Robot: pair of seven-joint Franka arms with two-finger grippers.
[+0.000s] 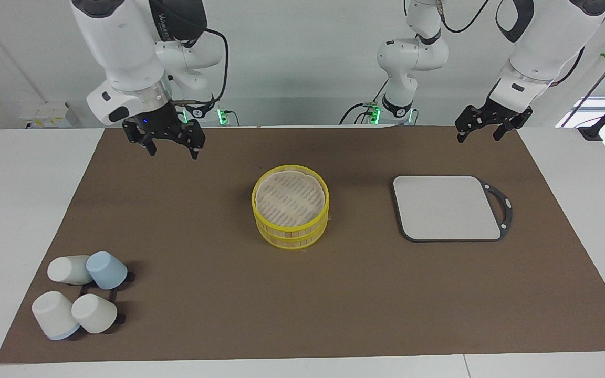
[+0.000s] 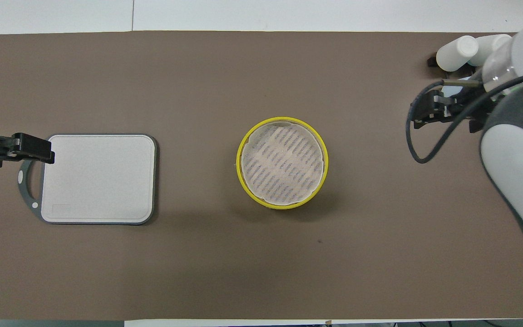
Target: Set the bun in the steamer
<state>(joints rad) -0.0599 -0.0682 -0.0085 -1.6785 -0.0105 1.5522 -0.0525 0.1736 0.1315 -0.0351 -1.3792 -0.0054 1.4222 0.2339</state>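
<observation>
One steamer (image 1: 290,212) stands on the brown mat (image 1: 334,294); it shows as two stacked yellow-rimmed tiers. No bun can be made out in either view.

One grey cutting board (image 1: 447,208) lies on the same mat.

Four cups (image 1: 79,291) are grouped together: three white, one blue. One of the white ones has a blue rim.

One dark rack (image 1: 104,294) sits under the cups.

One mat covers one white desk (image 1: 13,199).

Two robot arms are present, each with one tool: the left tool (image 1: 482,124) and the right tool (image 1: 171,143).

Plain white wall (image 1: 292,58), white table (image 1: 13,210)
</observation>
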